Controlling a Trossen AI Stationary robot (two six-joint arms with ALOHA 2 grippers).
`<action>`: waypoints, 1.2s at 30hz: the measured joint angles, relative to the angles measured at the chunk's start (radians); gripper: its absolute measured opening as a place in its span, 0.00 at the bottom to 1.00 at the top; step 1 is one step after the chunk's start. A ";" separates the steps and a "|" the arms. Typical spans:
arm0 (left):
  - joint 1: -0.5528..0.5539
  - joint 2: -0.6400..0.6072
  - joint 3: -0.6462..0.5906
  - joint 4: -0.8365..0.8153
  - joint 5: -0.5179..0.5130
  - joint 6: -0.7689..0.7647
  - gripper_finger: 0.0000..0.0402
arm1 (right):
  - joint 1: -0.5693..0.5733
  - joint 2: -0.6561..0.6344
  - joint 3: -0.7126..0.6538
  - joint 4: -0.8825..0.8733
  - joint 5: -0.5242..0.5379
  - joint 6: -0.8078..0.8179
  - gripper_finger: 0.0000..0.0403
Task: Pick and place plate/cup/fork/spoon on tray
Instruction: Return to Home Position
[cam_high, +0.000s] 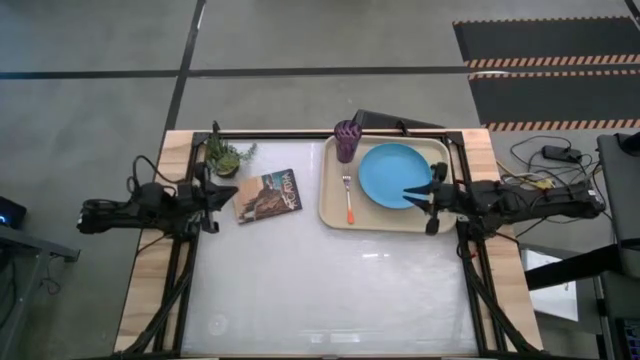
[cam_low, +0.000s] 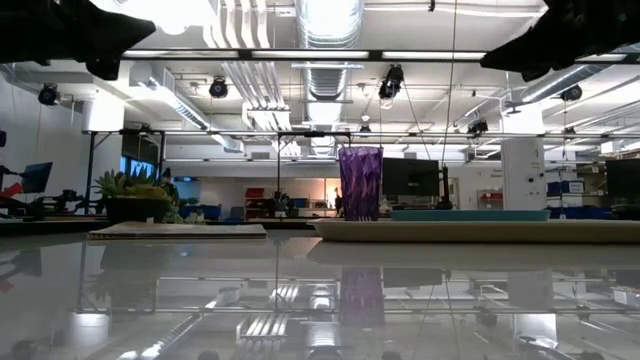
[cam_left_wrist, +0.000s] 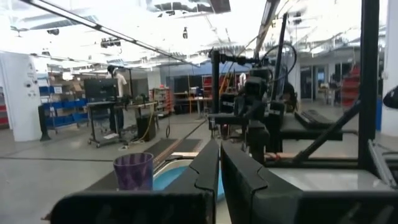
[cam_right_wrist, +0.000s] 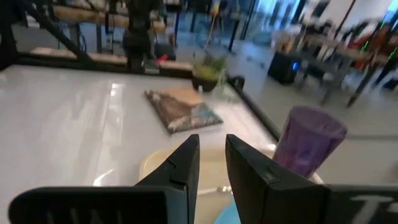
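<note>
A: Tray (cam_high: 333, 212), where is it?
B: On the tabletop's (cam_high: 320, 280) right half, carrying the plate (cam_high: 390, 172), the fork (cam_high: 349, 200) beside it, the cup (cam_high: 347, 140) at one corner.
A: Claws?
B: Right claw (cam_right_wrist: 212, 146) over the tray's right rim, slightly parted (empty); left claw (cam_left_wrist: 220, 149) clenched beside the book (cam_high: 268, 193).

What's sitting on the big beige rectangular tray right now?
A round light-blue plate, a ribbed purple cup and an orange-handled silver fork. The right gripper covers the tray's right edge, hiding anything there.

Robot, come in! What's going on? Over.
Left gripper shut, beside book. Right gripper above tray. Plate, cup, fork on tray; spoon unseen. Nothing blocking.
</note>
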 joint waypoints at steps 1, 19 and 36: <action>0.000 0.001 -0.002 0.004 0.000 -0.012 0.00 | 0.000 -0.020 -0.012 0.018 0.000 -0.014 0.17; 0.000 0.055 -0.065 0.037 0.000 -0.017 0.00 | 0.000 -0.308 -0.276 0.179 -0.227 -0.114 0.17; 0.000 0.074 -0.065 0.041 0.000 -0.016 0.00 | 0.000 -0.315 -0.371 0.396 -0.336 -0.193 0.02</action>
